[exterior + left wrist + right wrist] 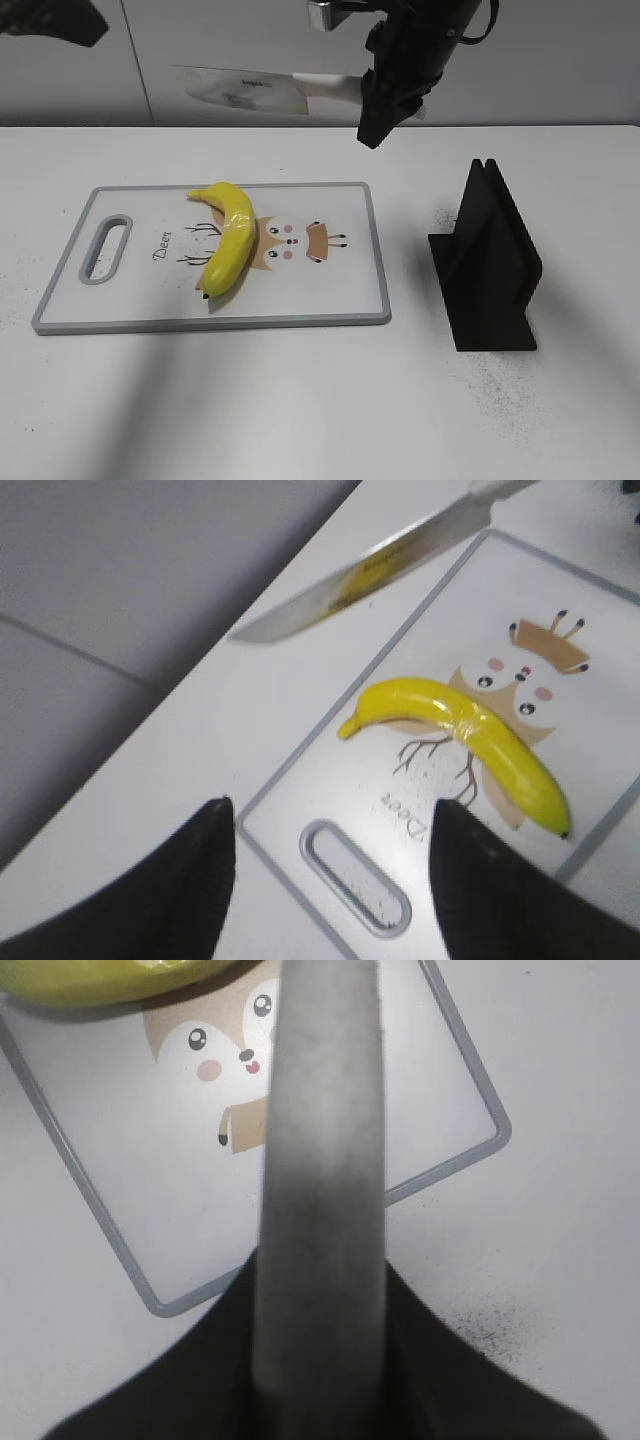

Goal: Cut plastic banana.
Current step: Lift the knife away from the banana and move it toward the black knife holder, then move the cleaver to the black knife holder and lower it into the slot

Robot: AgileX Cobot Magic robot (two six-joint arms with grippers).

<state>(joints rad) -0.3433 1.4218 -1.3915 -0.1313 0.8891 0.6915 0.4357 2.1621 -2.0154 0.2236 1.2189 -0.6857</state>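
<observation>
The yellow plastic banana (230,240) lies on the white cutting board (340,295), left of the fox drawing; it also shows in the left wrist view (470,745) and at the top edge of the right wrist view (110,980). My right gripper (385,115) is shut on the pale handle of a knife (320,1160) and holds it high above the board's far edge, the blade (245,90) pointing left. The blade also shows in the left wrist view (370,575). My left gripper (330,830) is open and empty, high above the board's handle slot (355,875).
A black knife stand (487,265) stands on the table to the right of the board. The board's right corner (495,1140) shows under the knife handle. Dark specks lie on the white table near the stand.
</observation>
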